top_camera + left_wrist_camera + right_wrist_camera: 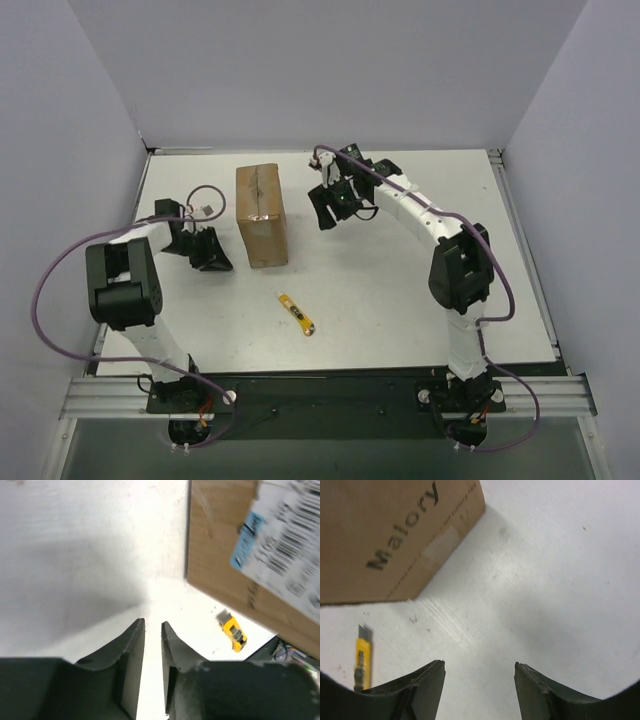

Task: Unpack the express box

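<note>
The express box (260,215) is a brown cardboard carton standing mid-table, its top flaps closed along a taped seam. My left gripper (213,262) is just left of the box, low over the table, its jaws nearly together with only a thin gap and nothing between them. In the left wrist view (153,625) the box side with a barcode label (240,555) is up right. My right gripper (325,215) is to the right of the box, open and empty. In the right wrist view (479,667) the box (385,535) with dark print is up left.
A yellow-and-black utility knife (297,314) lies on the white table in front of the box; it also shows in the left wrist view (232,631) and right wrist view (362,662). Grey walls enclose the table on three sides.
</note>
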Robot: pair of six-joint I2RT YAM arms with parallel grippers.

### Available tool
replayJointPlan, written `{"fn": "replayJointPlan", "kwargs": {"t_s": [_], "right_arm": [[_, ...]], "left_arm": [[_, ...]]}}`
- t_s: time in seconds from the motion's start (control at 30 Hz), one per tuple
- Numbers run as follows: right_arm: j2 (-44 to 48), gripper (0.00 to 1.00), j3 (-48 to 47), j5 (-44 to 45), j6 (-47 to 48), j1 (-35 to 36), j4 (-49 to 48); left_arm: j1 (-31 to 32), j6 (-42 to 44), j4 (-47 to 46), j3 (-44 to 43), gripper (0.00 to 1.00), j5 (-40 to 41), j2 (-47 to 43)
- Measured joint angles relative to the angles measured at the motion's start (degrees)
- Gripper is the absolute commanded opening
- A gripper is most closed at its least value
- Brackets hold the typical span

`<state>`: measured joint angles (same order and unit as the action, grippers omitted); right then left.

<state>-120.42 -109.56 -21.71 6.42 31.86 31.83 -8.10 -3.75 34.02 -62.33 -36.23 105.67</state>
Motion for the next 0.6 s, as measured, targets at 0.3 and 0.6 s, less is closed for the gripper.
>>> {"fn": "replayJointPlan", "kwargs": {"t_s": [0.3, 0.6], "right_arm": [[18.1, 0.76, 20.4, 2.6, 3.2, -7.6, 2.2], [23.6, 0.77, 26.6, 2.4, 2.1, -15.3, 4.6]], "left_arm": [[-4.9, 29.2, 8.2, 7.0, 0.77, -2.1, -30.3], [17.5, 69.2, 29.1, 6.5, 0.77, -3.1, -43.9]]}}
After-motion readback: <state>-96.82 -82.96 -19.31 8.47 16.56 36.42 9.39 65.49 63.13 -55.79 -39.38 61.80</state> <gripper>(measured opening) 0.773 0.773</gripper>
